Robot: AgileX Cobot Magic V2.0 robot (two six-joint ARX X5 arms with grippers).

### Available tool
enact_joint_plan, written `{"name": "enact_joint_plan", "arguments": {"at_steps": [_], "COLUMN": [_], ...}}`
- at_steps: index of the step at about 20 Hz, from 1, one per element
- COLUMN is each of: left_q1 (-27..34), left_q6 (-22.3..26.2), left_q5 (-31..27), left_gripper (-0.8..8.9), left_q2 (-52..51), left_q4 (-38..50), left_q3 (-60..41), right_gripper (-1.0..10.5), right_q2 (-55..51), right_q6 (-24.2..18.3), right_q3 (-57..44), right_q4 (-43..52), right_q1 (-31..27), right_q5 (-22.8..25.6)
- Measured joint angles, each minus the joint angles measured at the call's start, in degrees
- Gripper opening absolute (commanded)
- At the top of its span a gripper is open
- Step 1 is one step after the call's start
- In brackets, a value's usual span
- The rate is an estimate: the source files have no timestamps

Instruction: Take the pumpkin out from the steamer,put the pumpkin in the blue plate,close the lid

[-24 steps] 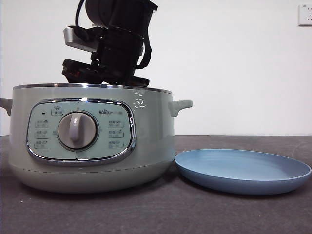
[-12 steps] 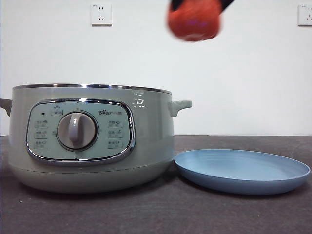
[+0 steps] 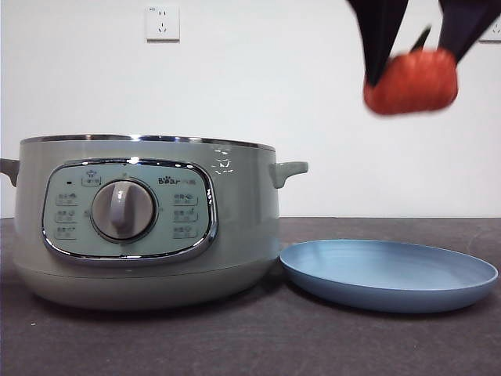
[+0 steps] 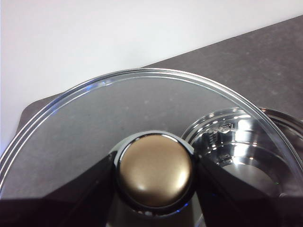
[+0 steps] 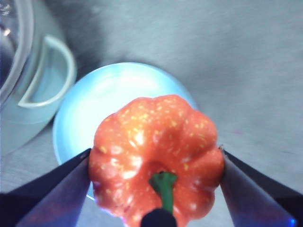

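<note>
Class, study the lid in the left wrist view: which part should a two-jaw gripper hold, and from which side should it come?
Grip the round knob at the centre of the lid, coming from above, one jaw on each side. It stands proud of the smooth glass, whose thin chrome rim gives poor purchase. The left gripper holds it this way.

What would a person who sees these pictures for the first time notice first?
First the orange pumpkin, held in the air by the right claw, high above the blue plate. Next the big green steamer, standing open beside the plate. In the left wrist view, the left claw grips the knob of the glass lid, off the pot.
</note>
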Motion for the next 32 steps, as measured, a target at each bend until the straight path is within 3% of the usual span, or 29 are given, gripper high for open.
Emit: {"name": "enact_joint_plan", "arguments": {"at_steps": [4, 7, 9, 13, 16, 18, 21, 22, 27, 32], "left_q1": [0.0, 0.0, 0.0, 0.0, 0.0, 0.0, 0.0, 0.0, 0.0, -0.02], "left_q6": [0.0, 0.0, 0.0, 0.0, 0.0, 0.0, 0.0, 0.0, 0.0, -0.02], "left_q5": [0.11, 0.07, 0.07, 0.04, 0.04, 0.07, 0.07, 0.07, 0.35, 6.36], "left_gripper": [-0.08, -0.08, -0.08, -0.08, -0.08, -0.08, -0.08, -0.08, -0.08, -0.08], "left_q2": [1.31, 1.88, 1.9, 1.88, 1.88, 1.88, 1.88, 1.86, 1.88, 3.08], "left_q4": [1.09, 1.36, 1.79, 2.23, 2.23, 2.23, 2.23, 2.23, 2.23, 2.99], "left_q3": [0.0, 0.0, 0.0, 0.0, 0.0, 0.0, 0.0, 0.0, 0.0, 0.0], "right_gripper": [0.0, 0.0, 0.0, 0.5, 2.4, 3.3, 5.8, 6.1, 6.0, 6.0], "right_q2": [0.35, 1.64, 3.58, 9.25, 12.33, 12.46, 12.46, 12.46, 12.46, 7.48], "right_q6": [-0.02, -0.48, -1.29, -2.43, -2.67, -2.67, -2.58, -2.6, -2.14, -1.86], "right_q3": [-12.52, -18.27, -18.45, -18.47, -18.51, -18.51, -18.51, -18.51, -18.51, -18.56], "right_q4": [14.64, 22.84, 23.71, 24.39, 24.26, 24.28, 24.0, 23.47, 23.06, 22.91], "right_q1": [-0.04, -1.29, -2.58, -5.44, -6.91, -6.88, -6.88, -6.88, -6.88, -6.88], "right_q5": [-1.6, -5.46, -8.72, -10.08, -13.05, -13.16, -13.07, -13.03, -13.2, -13.22]}}
